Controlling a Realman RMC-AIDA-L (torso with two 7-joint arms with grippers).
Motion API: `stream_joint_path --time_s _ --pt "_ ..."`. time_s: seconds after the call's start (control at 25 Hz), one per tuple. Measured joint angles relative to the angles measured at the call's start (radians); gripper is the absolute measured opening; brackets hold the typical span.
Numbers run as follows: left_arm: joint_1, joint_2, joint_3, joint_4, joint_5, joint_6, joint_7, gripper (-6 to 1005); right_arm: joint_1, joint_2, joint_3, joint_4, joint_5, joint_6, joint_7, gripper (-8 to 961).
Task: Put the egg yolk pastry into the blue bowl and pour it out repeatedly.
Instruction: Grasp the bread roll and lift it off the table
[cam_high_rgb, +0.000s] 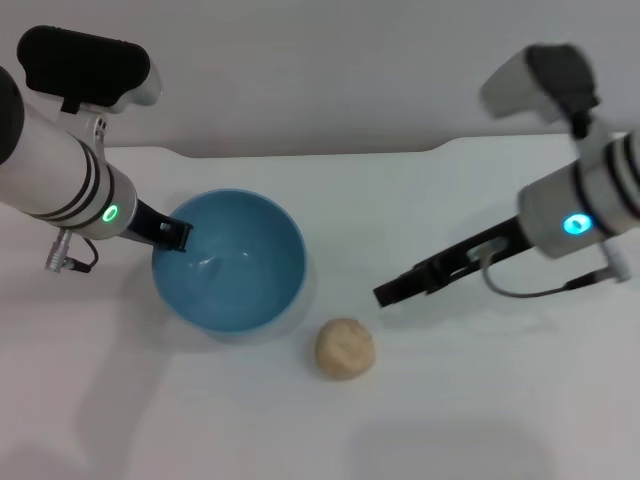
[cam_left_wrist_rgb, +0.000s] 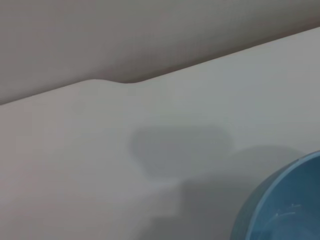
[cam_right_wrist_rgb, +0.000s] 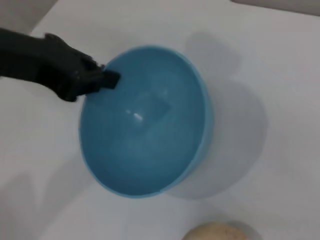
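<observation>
The blue bowl (cam_high_rgb: 232, 262) is on the white table, left of centre, and is empty inside. My left gripper (cam_high_rgb: 172, 235) is at the bowl's left rim, shut on it; it shows as a black clamp in the right wrist view (cam_right_wrist_rgb: 100, 80), where the bowl (cam_right_wrist_rgb: 145, 125) fills the middle. The left wrist view shows only an edge of the bowl (cam_left_wrist_rgb: 285, 205). The egg yolk pastry (cam_high_rgb: 345, 348), a beige dough ball, lies on the table just right of and nearer than the bowl; its top shows in the right wrist view (cam_right_wrist_rgb: 220, 233). My right gripper (cam_high_rgb: 385, 293) hovers right of the pastry, apart from it.
The white table (cam_high_rgb: 450, 420) ends at a far edge (cam_high_rgb: 330, 153) with a grey wall behind. Nothing else stands on the table.
</observation>
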Motion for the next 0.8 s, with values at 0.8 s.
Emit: stream_joint_path --time_s 0.8 --pt "-0.005 -0.005 0.019 0.000 -0.006 -0.002 0.000 3 0.009 0.028 -0.356 -0.153 0.128 -0.394 0.015 390"
